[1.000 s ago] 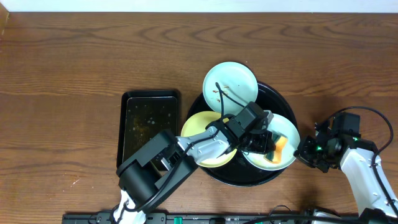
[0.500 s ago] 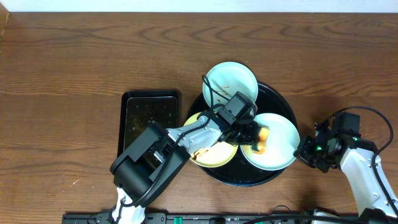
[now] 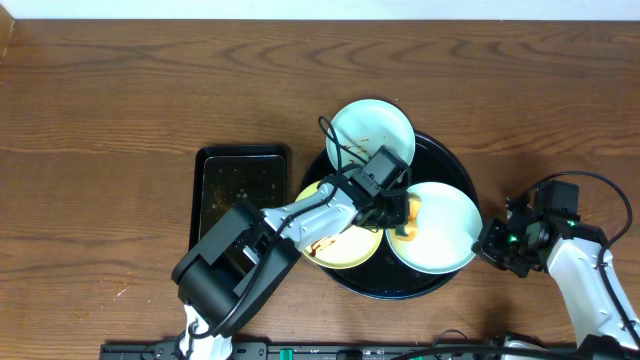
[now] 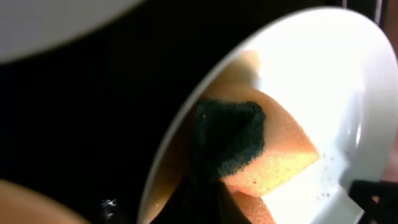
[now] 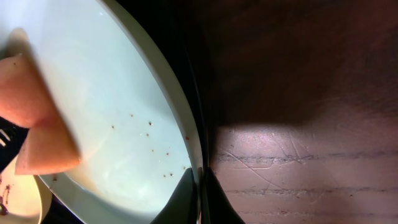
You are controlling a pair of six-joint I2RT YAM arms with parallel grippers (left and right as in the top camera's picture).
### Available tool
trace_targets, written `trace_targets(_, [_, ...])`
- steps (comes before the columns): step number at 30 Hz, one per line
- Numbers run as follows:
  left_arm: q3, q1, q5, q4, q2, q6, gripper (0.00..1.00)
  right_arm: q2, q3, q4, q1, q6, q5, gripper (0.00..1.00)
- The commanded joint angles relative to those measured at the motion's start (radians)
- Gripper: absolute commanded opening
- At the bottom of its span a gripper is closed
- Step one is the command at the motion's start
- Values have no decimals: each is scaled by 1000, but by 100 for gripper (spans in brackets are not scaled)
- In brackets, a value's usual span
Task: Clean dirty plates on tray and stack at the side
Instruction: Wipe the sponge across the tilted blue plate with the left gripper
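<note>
The round black tray (image 3: 445,165) holds three plates. A mint-green plate (image 3: 375,125) with brown smears rests on its far rim. A yellow plate (image 3: 340,250) with brown smears lies at the left. A second mint-green plate (image 3: 445,240) lies at the right, with a few dark specks (image 5: 124,106). My left gripper (image 3: 398,213) is shut on an orange sponge (image 3: 412,216) with a dark green pad (image 4: 249,143), pressed on that plate's left edge (image 4: 323,93). My right gripper (image 3: 484,243) is shut on that plate's right rim (image 5: 199,190).
A smaller rectangular black tray (image 3: 240,200) with wet specks lies left of the round tray. Brown wood-grain tabletop (image 3: 120,120) surrounds both and shows beside the plate in the right wrist view (image 5: 298,155). A black cable (image 3: 335,140) crosses the far plate.
My left gripper has dragged the sponge from the lower right of the right plate across to its upper left edge. The right gripper has stayed on the rim.
</note>
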Motion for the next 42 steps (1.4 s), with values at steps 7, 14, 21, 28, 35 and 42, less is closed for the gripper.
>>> trace_targets(7, [-19, 16, -129, -42, 8, 16, 7, 1, 0, -12, -6, -8, 77, 2])
trace_targets(14, [-19, -13, 181, 100, 8, 56, 7, 1, 0, -11, -6, -8, 77, 2])
trace_targets(21, [-19, -61, 311, 134, 8, 13, 7, 1, 0, -9, -6, 0, 77, 2])
trace_targets(28, [-19, -85, 388, 282, 8, -49, 7, 1, 0, -11, -6, 7, 77, 2])
trace_targets(35, [-20, -81, 278, 269, 34, -37, 7, 1, 0, -16, -6, 6, 81, 1])
trace_targets(42, [-20, -30, 111, 177, 53, 53, 7, 1, 0, -23, -6, 6, 88, 2])
